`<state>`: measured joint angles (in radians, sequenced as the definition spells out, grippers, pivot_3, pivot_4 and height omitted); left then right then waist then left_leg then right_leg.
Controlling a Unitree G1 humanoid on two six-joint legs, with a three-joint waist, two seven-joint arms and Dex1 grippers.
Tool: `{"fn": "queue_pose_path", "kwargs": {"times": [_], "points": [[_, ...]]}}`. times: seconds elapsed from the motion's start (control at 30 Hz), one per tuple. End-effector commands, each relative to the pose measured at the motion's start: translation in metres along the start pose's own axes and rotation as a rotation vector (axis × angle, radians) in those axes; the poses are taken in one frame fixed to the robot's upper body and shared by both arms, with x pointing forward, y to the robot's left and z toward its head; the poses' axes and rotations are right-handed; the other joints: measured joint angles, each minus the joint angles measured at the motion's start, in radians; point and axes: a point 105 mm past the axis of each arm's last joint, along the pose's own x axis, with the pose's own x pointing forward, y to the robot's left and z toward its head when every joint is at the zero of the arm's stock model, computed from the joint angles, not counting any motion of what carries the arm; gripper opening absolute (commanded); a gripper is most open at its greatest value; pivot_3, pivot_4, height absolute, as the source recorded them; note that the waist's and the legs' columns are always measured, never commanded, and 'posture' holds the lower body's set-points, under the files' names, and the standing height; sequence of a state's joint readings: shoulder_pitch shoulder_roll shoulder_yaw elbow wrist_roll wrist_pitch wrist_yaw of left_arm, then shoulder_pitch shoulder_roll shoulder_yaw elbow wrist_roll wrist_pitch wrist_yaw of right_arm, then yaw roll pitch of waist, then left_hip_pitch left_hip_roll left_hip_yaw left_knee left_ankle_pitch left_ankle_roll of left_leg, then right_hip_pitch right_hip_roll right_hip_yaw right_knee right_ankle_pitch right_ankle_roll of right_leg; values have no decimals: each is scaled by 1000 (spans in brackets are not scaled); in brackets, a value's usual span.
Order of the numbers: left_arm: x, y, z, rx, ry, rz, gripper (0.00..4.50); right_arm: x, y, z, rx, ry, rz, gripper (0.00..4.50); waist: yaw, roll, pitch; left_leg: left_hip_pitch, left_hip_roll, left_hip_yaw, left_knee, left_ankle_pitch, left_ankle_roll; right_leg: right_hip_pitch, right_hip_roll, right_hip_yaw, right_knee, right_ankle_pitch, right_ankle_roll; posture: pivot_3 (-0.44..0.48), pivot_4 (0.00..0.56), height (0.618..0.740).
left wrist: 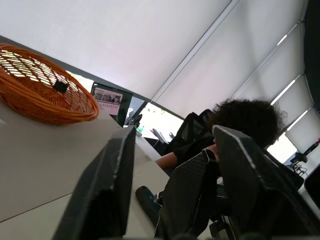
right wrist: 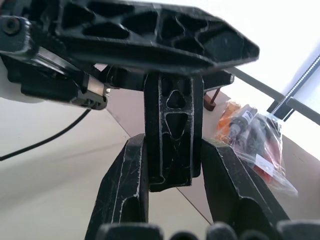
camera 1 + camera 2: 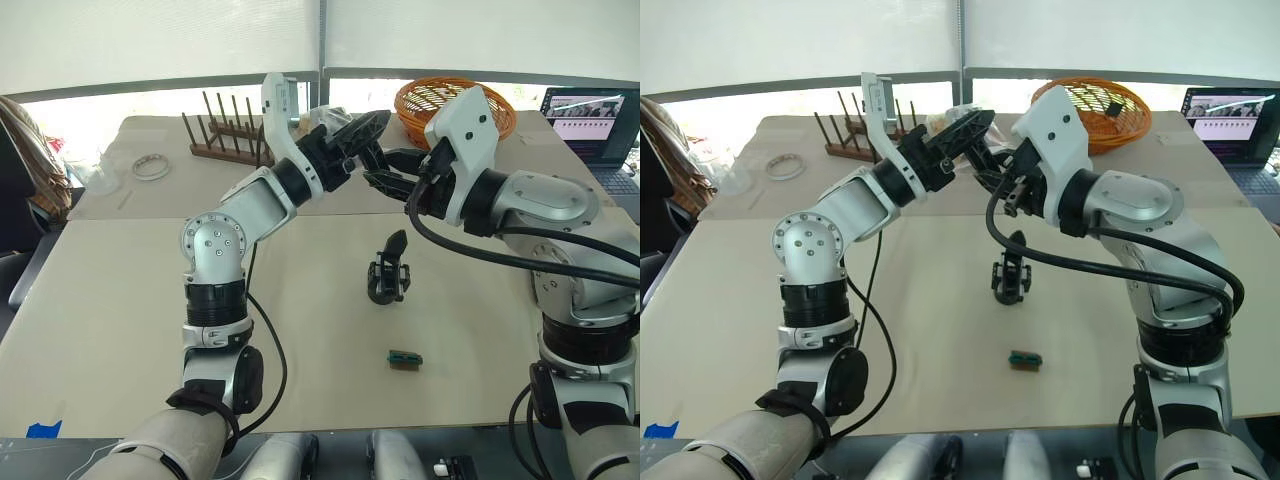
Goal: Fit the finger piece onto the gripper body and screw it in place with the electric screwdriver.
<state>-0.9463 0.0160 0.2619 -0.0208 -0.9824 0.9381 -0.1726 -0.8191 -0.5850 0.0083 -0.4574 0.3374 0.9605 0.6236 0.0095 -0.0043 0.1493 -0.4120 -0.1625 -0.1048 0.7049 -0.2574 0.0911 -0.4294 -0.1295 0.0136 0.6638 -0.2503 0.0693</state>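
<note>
Jaws of right gripper [image 2: 172, 165] clamp finger piece [image 2: 172, 137], left gripper [image 3: 365, 135] touching.

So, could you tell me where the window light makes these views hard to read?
Right wrist view: the window whites out only at the upper right, and the finger piece in the right gripper's jaws stays clear to see. Left wrist view: bright blinds, dark foreground. Left eye view: even daylight on the table, no glare around the gripper body.
</note>
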Motion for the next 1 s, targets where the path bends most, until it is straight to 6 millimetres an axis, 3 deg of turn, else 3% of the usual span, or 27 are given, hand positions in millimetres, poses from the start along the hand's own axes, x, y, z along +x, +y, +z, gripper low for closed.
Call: {"fn": "queue_pose_path", "kwargs": {"times": [0.03, 0.27, 0.33, 0.47, 0.57, 0.7, 1.0], "points": [[3, -9, 9, 16, -28, -34, 233, -5, -8, 21, -51, -68, -50, 1115, -1, 0, 0, 0, 0, 0, 0, 0, 0, 0, 0, 0, 0, 0, 0, 0, 150, 740], [5, -8, 14, 57, -13, -43, 89, -8, -8, 20, -59, -44, -15, 1116, 1, 0, 0, 0, 0, 0, 0, 0, 0, 0, 0, 0, 0, 0, 0, 0, 150, 740], [6, -11, 16, 99, 30, -79, 89, -14, -10, 29, -98, -48, 50, 2154, 0, 0, 0, 0, 0, 0, 0, 0, 0, 0, 0, 0, 0, 0, 0, 0, 150, 740], [0, -29, 5, 203, 218, -271, 67, -30, -4, 35, -3, 3, 309, 3529, -4, 0, 0, -1, 0, 0, -2, 0, 0, -1, 0, 0, -1, 0, 0, 0, 150, 740], [-18, -38, -13, 246, 388, -445, 67, -44, 0, 39, 202, 2, 524, 3598, -8, 0, 0, -1, 0, 0, -3, 0, 0, -1, 0, 0, -1, 0, 0, 0, 150, 740], [-32, -41, -18, 223, 499, -569, 67, -41, -5, 34, 417, 44, 626, 3598, -15, 0, 0, -1, 1, 0, -3, -1, 1, 0, -1, 1, -5, 0, 0, 0, 150, 740], [-23, -44, -5, 225, 501, -616, 67, -31, 11, 29, 433, 68, 760, 3598, -21, 0, 0, -3, 2, -1, -3, -1, 1, -1, -4, 1, -7, 0, 0, 0, 150, 740]]}}
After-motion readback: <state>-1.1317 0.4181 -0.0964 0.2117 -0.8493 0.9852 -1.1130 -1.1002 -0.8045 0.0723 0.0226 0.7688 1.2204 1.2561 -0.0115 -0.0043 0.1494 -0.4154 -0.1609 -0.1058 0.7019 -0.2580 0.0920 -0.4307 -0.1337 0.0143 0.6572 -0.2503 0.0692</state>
